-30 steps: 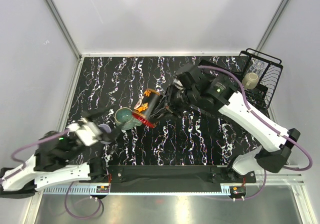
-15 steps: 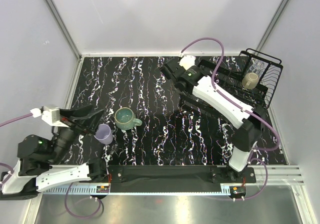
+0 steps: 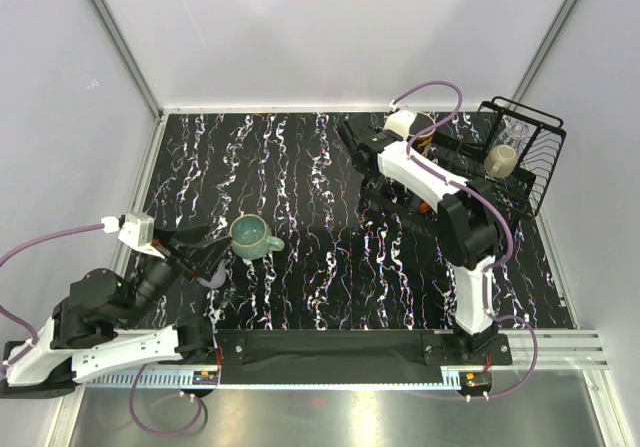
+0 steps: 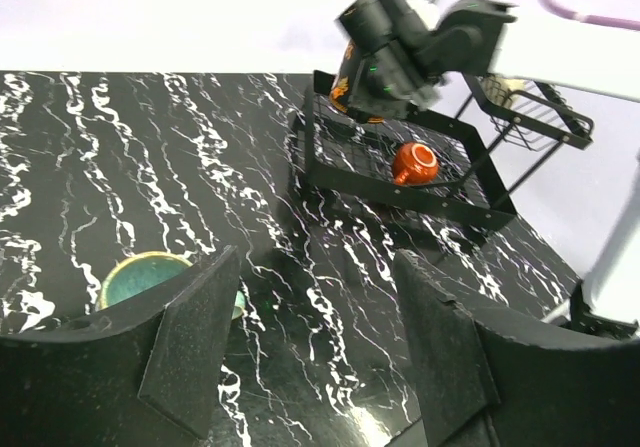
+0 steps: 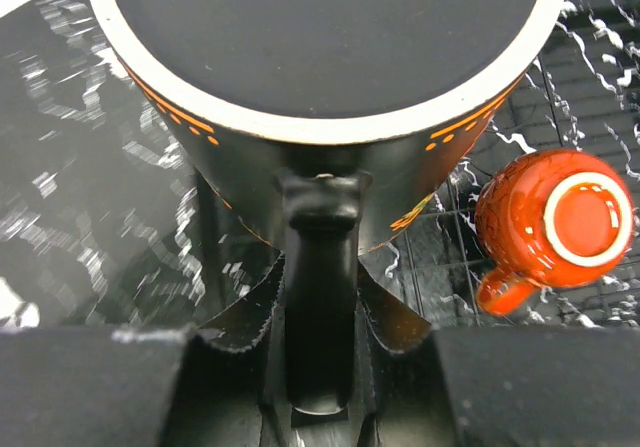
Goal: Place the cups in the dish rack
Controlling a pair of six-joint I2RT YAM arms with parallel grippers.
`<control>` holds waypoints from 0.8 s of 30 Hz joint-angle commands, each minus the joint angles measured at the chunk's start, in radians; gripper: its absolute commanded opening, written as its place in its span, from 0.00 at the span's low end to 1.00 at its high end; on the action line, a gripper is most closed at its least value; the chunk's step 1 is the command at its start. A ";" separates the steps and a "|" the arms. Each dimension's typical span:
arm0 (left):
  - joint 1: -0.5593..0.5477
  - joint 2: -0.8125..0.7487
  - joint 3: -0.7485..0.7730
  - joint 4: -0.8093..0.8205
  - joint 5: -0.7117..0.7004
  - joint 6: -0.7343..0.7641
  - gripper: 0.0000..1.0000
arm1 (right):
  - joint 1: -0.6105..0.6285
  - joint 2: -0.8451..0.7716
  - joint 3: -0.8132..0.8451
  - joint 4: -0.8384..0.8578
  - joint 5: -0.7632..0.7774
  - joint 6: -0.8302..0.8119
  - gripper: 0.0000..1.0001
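Note:
My right gripper [image 5: 320, 307] is shut on the handle of the large dark mug [image 5: 320, 77], holding it over the far left end of the black dish rack [image 3: 545, 139]. In the rack lie a small orange mug [image 5: 555, 222], a beige mug [image 3: 500, 160] and a clear glass [image 3: 516, 127]. A teal-green mug [image 3: 250, 235] stands upright on the table left of centre. My left gripper [image 3: 195, 255] hovers open just left of it, with nothing between its fingers [image 4: 195, 342]. The lavender tumbler [image 3: 212, 278] shows only partly under that gripper.
The table top [image 3: 320, 267] is black marble with white veins, walled by white panels on three sides. The right arm [image 3: 470, 217] stretches across the rack's near side. A black rail [image 3: 320, 347] runs along the near edge.
The right arm has carried the dark mug from the table's middle to over the rack. The left gripper sank and shifted over the lavender tumbler, staying open.

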 commanded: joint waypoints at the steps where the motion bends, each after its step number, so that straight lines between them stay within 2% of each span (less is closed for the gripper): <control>1: -0.004 -0.007 0.010 0.007 0.037 -0.033 0.68 | -0.028 0.026 0.060 0.041 0.242 0.170 0.00; 4: -0.004 -0.009 0.002 0.002 0.046 -0.034 0.69 | -0.048 0.075 0.087 -0.039 0.280 0.263 0.00; 5: -0.004 -0.010 0.001 -0.007 0.044 -0.039 0.69 | -0.054 0.086 0.104 -0.076 0.276 0.350 0.00; 7: -0.005 -0.017 0.001 -0.018 0.041 -0.048 0.70 | -0.088 0.109 0.110 -0.127 0.235 0.411 0.00; 16: -0.005 -0.046 -0.019 -0.044 0.040 -0.100 0.71 | -0.134 0.189 0.087 -0.005 0.208 0.354 0.00; 18: -0.004 -0.046 -0.021 -0.056 0.031 -0.112 0.72 | -0.140 0.198 0.086 0.024 0.205 0.311 0.04; 20: -0.004 -0.043 -0.021 -0.068 0.020 -0.125 0.71 | -0.157 0.212 0.092 0.024 0.190 0.319 0.11; 23: -0.004 -0.034 -0.015 -0.097 0.001 -0.163 0.73 | -0.165 0.215 0.083 0.017 0.167 0.324 0.14; 24: -0.004 -0.033 -0.013 -0.105 -0.006 -0.175 0.74 | -0.165 0.217 0.083 0.018 0.165 0.316 0.18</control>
